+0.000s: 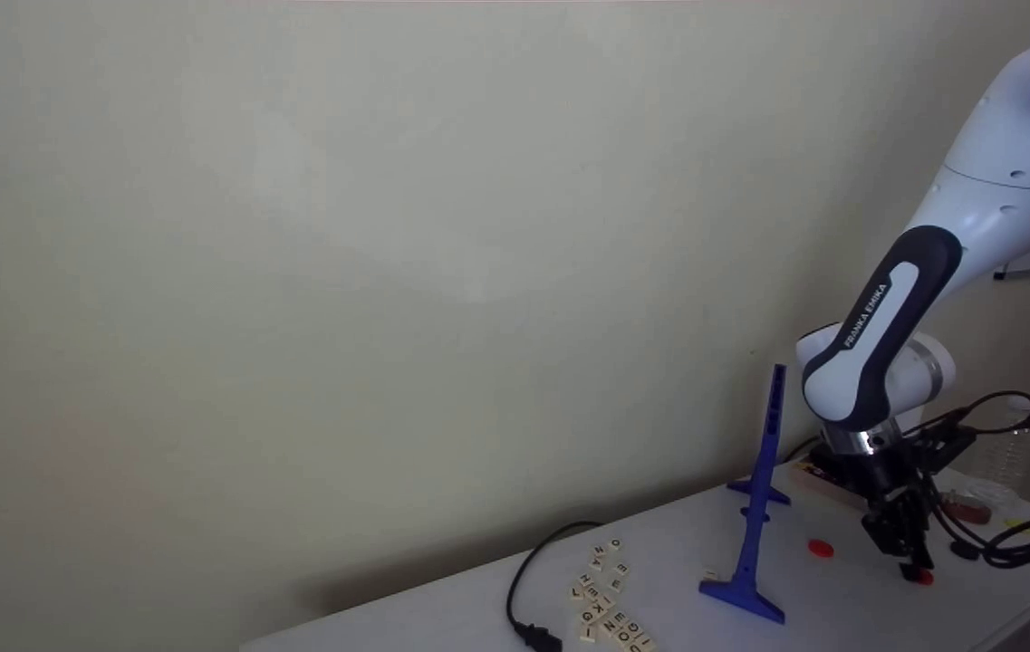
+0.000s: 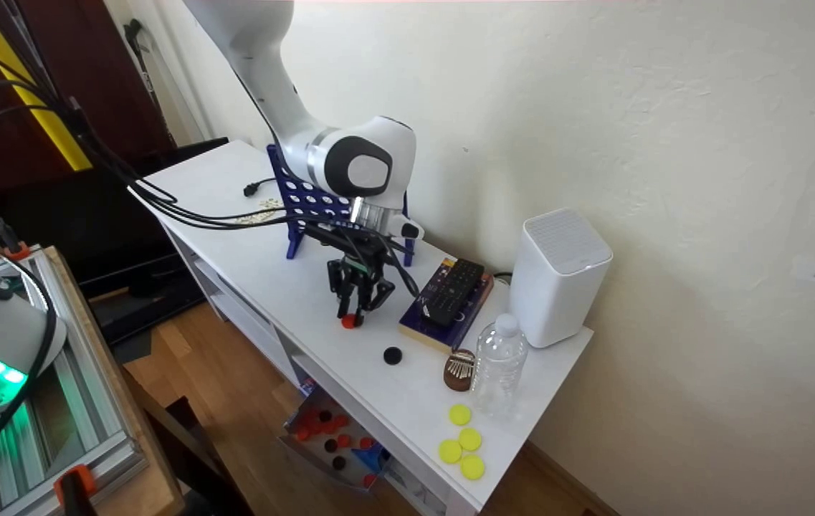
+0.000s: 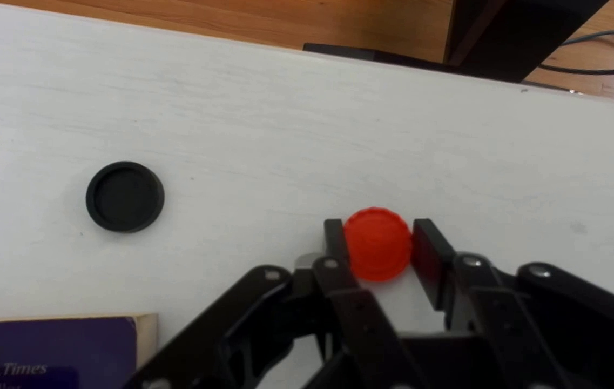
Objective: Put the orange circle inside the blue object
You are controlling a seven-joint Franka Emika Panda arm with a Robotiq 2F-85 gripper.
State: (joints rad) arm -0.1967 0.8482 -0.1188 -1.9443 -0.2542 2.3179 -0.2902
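Note:
The orange circle is a red-orange disc (image 3: 377,251) on or just above the white table. It also shows in both exterior views (image 1: 925,577) (image 2: 348,322). My gripper (image 3: 378,237) has one finger against each side of the disc and looks shut on it. It points down in both exterior views (image 1: 917,569) (image 2: 350,316). The blue object (image 2: 283,175) is an upright rack with round holes, partly hidden behind the arm. In an exterior view it shows edge-on as a slim blue rod with flat feet (image 1: 757,498). It is out of the wrist view.
Another red disc (image 1: 821,548) lies between the rack and gripper. A black disc (image 3: 125,197), a book (image 2: 414,326) with a remote (image 2: 454,292), a thumb piano (image 2: 459,370), bottle (image 2: 499,365), white box (image 2: 561,279), yellow discs (image 2: 471,438) and letter tiles (image 1: 601,608) are around.

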